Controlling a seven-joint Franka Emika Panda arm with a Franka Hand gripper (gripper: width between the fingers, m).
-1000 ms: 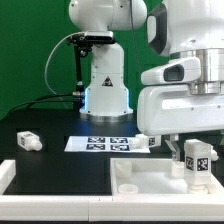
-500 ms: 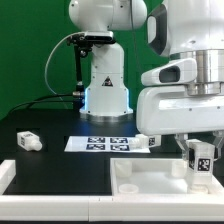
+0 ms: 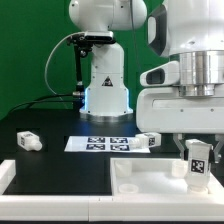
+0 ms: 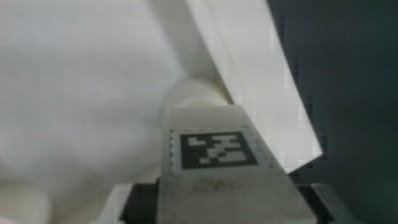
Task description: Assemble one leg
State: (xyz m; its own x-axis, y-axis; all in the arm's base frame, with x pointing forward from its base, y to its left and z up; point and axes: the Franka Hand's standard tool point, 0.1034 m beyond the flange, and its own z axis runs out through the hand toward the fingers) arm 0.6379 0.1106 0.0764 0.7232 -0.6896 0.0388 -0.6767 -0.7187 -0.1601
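Now the gripper (image 3: 196, 141) pinches the leg (image 3: 197, 160) upright in the rimmed white panel (image 3: 145, 180), at its 3 o'clock side. Only the exterior view shows a spare peg (image 3: 28, 141) at 9 o'clock; the wrist view shows the leg's tag (image 4: 217, 150) close up.

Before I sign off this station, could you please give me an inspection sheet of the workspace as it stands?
Surface: black table, with the marker board lying flat on it.
Job's things: upright leg over a corner of the white panel; contact cannot be told.
Clutter: first spare leg at the exterior view's left; second spare leg by the marker board's end.
Grippers: gripper, jaws closed on the upright leg.
Cables: black cable looping beside the robot base.
Surroundings: green backdrop.
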